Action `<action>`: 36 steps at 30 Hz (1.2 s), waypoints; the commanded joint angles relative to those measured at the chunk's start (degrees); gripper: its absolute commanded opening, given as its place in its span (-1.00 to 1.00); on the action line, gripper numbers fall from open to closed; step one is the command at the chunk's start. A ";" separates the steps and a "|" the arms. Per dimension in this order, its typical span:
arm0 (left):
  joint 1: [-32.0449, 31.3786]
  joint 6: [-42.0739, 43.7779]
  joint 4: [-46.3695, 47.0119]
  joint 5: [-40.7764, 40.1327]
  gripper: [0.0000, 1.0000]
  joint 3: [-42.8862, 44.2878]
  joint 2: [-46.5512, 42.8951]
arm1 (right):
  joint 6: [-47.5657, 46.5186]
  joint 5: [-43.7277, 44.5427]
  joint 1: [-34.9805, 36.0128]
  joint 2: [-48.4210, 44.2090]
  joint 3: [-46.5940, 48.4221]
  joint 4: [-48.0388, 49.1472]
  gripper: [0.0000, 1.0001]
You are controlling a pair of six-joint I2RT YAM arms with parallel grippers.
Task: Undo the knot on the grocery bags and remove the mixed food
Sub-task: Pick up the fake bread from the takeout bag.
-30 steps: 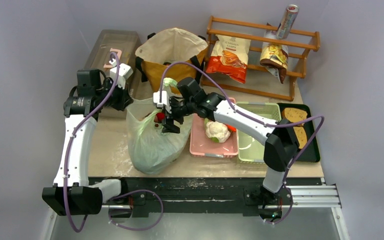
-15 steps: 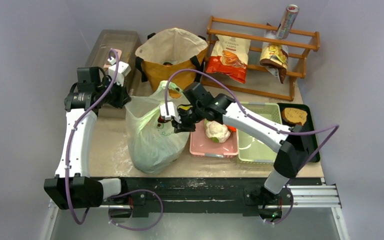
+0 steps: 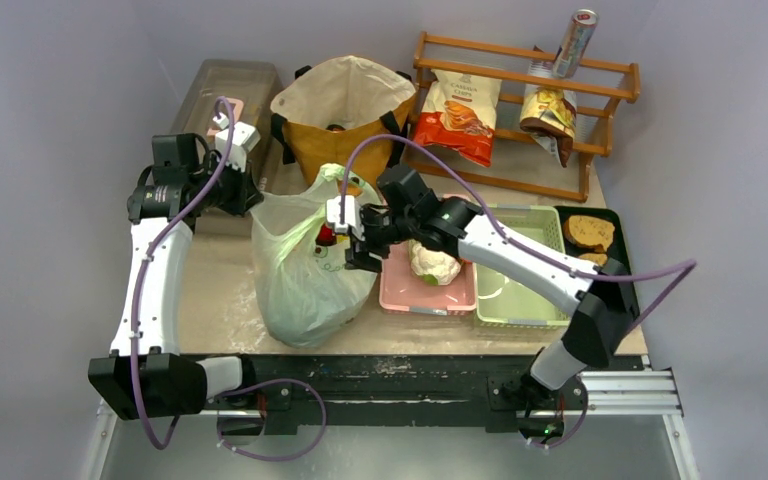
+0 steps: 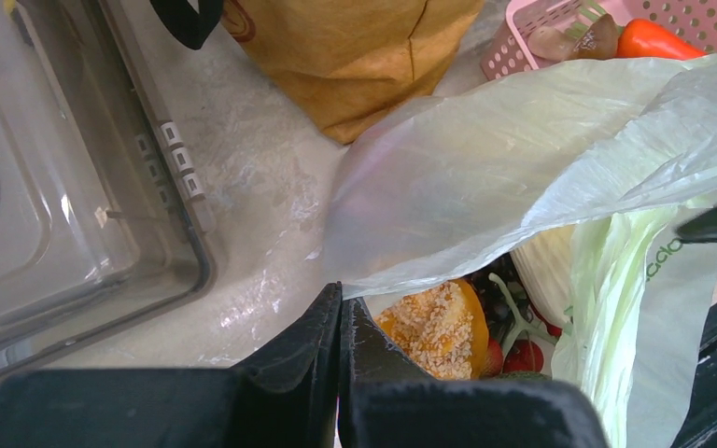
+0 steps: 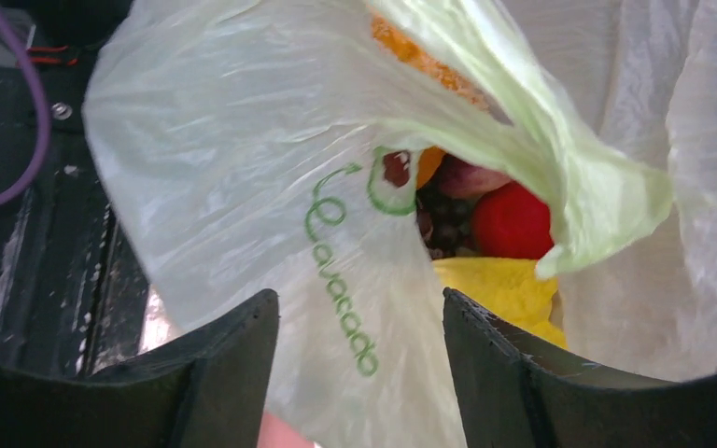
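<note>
The pale-green plastic bag (image 3: 300, 285) stands left of centre with its mouth pulled open, and no tied knot shows. My left gripper (image 4: 341, 291) is shut on the bag's left rim and holds it out toward the lidded box; it also shows in the top view (image 3: 240, 190). My right gripper (image 5: 359, 308) is open at the bag's right side (image 3: 358, 250), with printed bag plastic (image 5: 336, 280) between its fingers. Inside I see an orange crumbed piece (image 4: 434, 327), dark grapes (image 4: 504, 303), a red fruit (image 5: 512, 219) and pale cabbage (image 4: 546, 275). The mustard tote (image 3: 345, 110) stands behind.
A grey lidded box (image 3: 225, 95) lies at the back left. A pink basket (image 3: 400, 285) with a cauliflower (image 3: 432, 262), a green basket (image 3: 515, 295) and a black tray (image 3: 620, 300) of bread sit to the right. A wooden rack (image 3: 520, 50) holds chip bags and a can.
My right gripper has moved right and slightly toward the front, from over the bag's neck to its right side. The green tail has dropped and the mouth gapes wider. The left arm has shifted slightly.
</note>
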 commanded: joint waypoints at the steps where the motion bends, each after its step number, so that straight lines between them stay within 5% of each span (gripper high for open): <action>1: 0.46 -1.27 1.61 2.10 -1.00 2.44 -1.56 | 3.95 -1.44 0.34 5.77 3.48 7.54 0.30; 12: 0.48 -1.45 1.25 2.64 -1.00 3.29 -1.61 | 9.27 -4.52 0.34 15.66 10.72 13.53 0.61; 15: 0.53 -1.52 1.51 1.13 -1.00 3.18 -0.92 | 10.62 -8.30 0.56 16.22 11.49 12.00 0.29; 20: 0.89 -1.64 1.97 -3.16 -1.00 4.05 1.72 | 8.62 -13.40 0.70 14.79 14.94 -1.04 -1.00; 29: 1.62 -3.42 4.71 -7.04 -1.00 5.86 5.19 | -4.06 -9.41 3.36 -4.89 -2.15 -10.09 -1.00; 36: 1.81 -6.01 5.05 -6.86 -1.00 8.09 6.69 | -10.78 -4.84 4.39 -9.65 -10.23 -15.94 -1.00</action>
